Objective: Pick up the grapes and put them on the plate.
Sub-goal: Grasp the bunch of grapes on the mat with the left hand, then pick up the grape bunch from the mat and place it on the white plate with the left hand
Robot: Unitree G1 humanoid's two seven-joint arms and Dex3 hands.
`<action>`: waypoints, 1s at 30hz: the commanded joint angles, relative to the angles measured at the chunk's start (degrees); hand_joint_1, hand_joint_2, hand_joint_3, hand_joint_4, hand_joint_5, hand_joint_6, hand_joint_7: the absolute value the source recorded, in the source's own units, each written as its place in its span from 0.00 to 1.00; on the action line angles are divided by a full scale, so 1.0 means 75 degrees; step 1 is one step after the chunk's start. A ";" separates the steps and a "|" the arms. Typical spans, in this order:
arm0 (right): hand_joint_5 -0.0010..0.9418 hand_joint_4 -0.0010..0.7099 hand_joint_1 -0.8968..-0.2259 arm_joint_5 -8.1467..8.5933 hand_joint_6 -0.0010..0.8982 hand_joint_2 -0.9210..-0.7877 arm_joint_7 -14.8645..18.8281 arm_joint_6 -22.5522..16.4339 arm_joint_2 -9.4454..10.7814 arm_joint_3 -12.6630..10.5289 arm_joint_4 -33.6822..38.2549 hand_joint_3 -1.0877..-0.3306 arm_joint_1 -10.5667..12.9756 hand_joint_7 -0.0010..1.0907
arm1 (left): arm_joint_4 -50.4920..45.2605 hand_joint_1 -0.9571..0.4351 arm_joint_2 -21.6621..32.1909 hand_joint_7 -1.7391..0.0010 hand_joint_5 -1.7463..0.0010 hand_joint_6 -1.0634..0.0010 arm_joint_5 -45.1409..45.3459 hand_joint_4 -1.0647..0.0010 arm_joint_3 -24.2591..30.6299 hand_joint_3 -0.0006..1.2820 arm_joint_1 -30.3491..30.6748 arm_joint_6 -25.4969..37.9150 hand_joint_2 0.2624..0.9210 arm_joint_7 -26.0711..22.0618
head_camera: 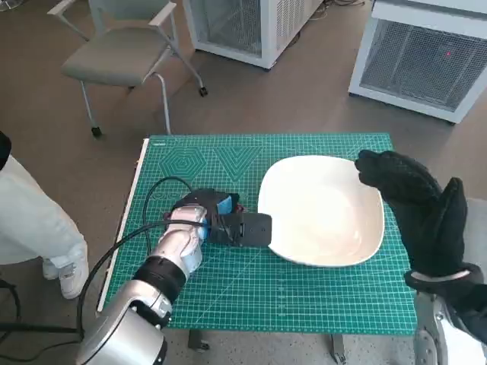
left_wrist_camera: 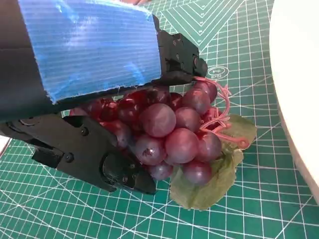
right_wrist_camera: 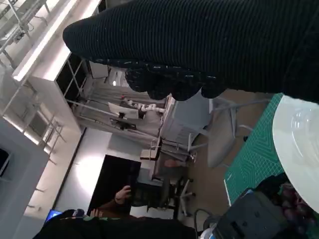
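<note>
A bunch of dark red grapes (left_wrist_camera: 169, 134) with a green leaf (left_wrist_camera: 214, 174) lies on the green cutting mat (left_wrist_camera: 239, 40). My left hand (head_camera: 221, 219) is open around the bunch, with black fingers (left_wrist_camera: 89, 154) on both sides of it. In the head view the hand hides almost all of the grapes. The white plate (head_camera: 323, 209) sits just to the right of that hand, and its rim (left_wrist_camera: 299, 74) shows beside the bunch. My gloved right hand (head_camera: 415, 201) hovers over the plate's right edge, holding nothing, thumb apart from the fingers.
The green mat (head_camera: 304, 296) covers the small table. A grey chair (head_camera: 122, 53) and white cabinets (head_camera: 426, 61) stand beyond it. A person's pale trouser leg and shoe (head_camera: 34, 228) are at the table's left. A black cable (head_camera: 125, 236) loops beside my left forearm.
</note>
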 commanded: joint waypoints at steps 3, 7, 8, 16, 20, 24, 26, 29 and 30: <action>0.19 0.52 0.54 -0.0092 0.12 0.00 -0.0086 0.0117 -0.0035 -0.0027 -0.0081 0.65 0.0214 0.79 | 0.0174 0.73 -0.0059 0.99 0.99 0.74 -0.0146 0.90 0.0074 0.02 -0.0068 -0.0088 0.88 0.0287; 0.19 0.52 0.55 -0.0110 0.12 0.00 -0.0094 0.0111 -0.0037 -0.0028 -0.0104 0.65 0.0224 0.79 | 0.0237 0.81 -0.0049 0.98 0.81 0.67 -0.0193 0.74 0.0107 0.06 -0.0061 -0.0172 0.95 0.0575; 0.19 0.52 0.55 -0.0115 0.12 0.00 -0.0096 0.0108 -0.0038 -0.0027 -0.0104 0.65 0.0224 0.79 | 0.0249 0.84 -0.0045 0.97 0.66 0.64 -0.0202 0.68 0.0115 0.12 -0.0051 -0.0197 0.93 0.0676; 0.19 0.52 0.55 -0.0112 0.12 0.00 -0.0079 0.0092 -0.0056 -0.0030 -0.0095 0.65 0.0215 0.79 | 0.0252 0.96 -0.0036 0.99 0.04 0.56 -0.0205 0.65 0.0041 0.65 0.0132 -0.0227 0.60 0.1368; 0.20 0.52 0.55 -0.0117 0.12 0.00 -0.0072 0.0077 -0.0066 -0.0028 -0.0107 0.65 0.0220 0.80 | 0.0212 0.96 -0.0048 1.00 0.01 0.68 -0.0181 0.65 -0.0023 0.68 0.0180 -0.0130 0.58 0.1480; 0.20 0.52 0.55 -0.0129 0.12 0.00 -0.0077 0.0069 -0.0079 -0.0026 -0.0099 0.65 0.0207 0.80 | 0.0214 0.96 -0.0052 1.00 0.00 0.74 -0.0149 0.65 -0.0097 0.70 0.0160 -0.0089 0.56 0.1431; 0.20 0.52 0.55 -0.0133 0.12 0.00 -0.0078 0.0060 -0.0087 -0.0025 -0.0083 0.65 0.0194 0.80 | 0.0228 0.96 -0.0060 1.00 0.00 0.76 -0.0147 0.64 -0.0119 0.70 0.0135 -0.0056 0.56 0.1379; 0.20 0.52 0.55 -0.0142 0.12 0.00 -0.0083 0.0048 -0.0091 -0.0020 -0.0067 0.65 0.0181 0.80 | 0.0221 0.97 -0.0060 1.00 0.00 0.78 -0.0163 0.64 -0.0127 0.71 0.0115 -0.0027 0.55 0.1312; 0.20 0.52 0.55 -0.0146 0.12 0.00 -0.0086 0.0046 -0.0091 -0.0017 -0.0066 0.65 0.0179 0.80 | 0.0218 0.97 -0.0058 1.00 0.00 0.79 -0.0169 0.64 -0.0127 0.71 0.0111 -0.0028 0.55 0.1293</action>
